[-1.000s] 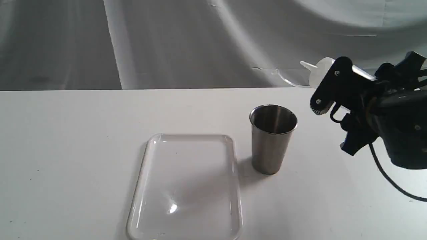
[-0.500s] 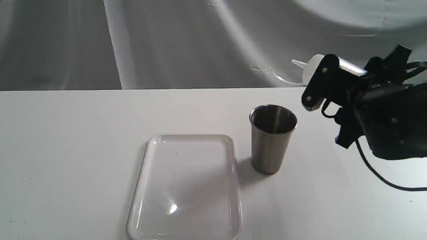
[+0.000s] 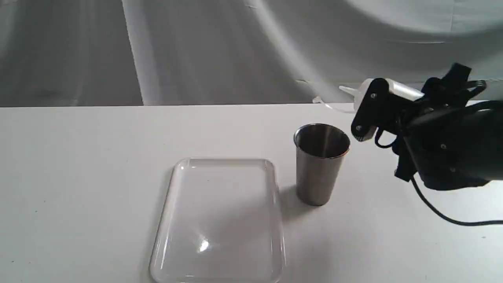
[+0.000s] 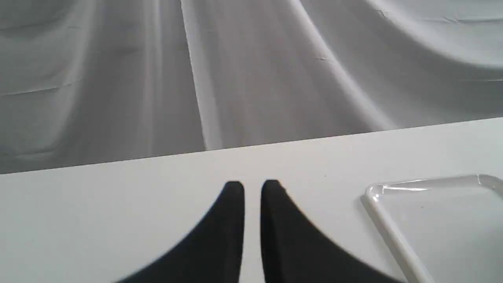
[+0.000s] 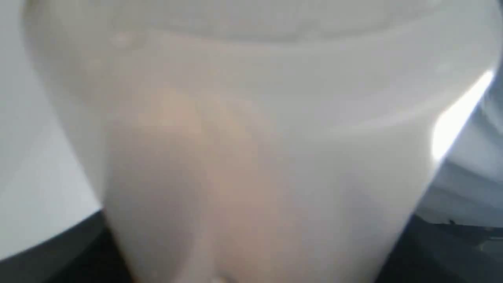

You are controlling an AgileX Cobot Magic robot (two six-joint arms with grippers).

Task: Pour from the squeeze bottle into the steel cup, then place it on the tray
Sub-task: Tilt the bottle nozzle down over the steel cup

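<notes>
Looks like the lead-in to the pour, with no liquid going anywhere yet. Biggest thing on the white table (image 3: 78,157): the tray (image 3: 220,212), clear, glossy and low-rimmed, nothing on it, lying just beside the steel cup (image 3: 319,173).

Then the right gripper (image 3: 363,125), clamped around the squeeze bottle (image 3: 364,89) and holding it in the air. Tipped close to level, right of the cup in the exterior view, a bit above rim height. Whitish translucent plastic, faint amber tint showing in the right wrist view.

Cup upright, brushed steel, no handle. Left gripper (image 4: 252,188) parked high near a tray corner, fingers nearly together on nothing.

Next, probably: bring the cone nozzle (image 3: 346,90) over the cup mouth, then tilt further down. Easy to miss the rim with a spout that small. Thin cap strap (image 3: 330,104) dangling off it.
</notes>
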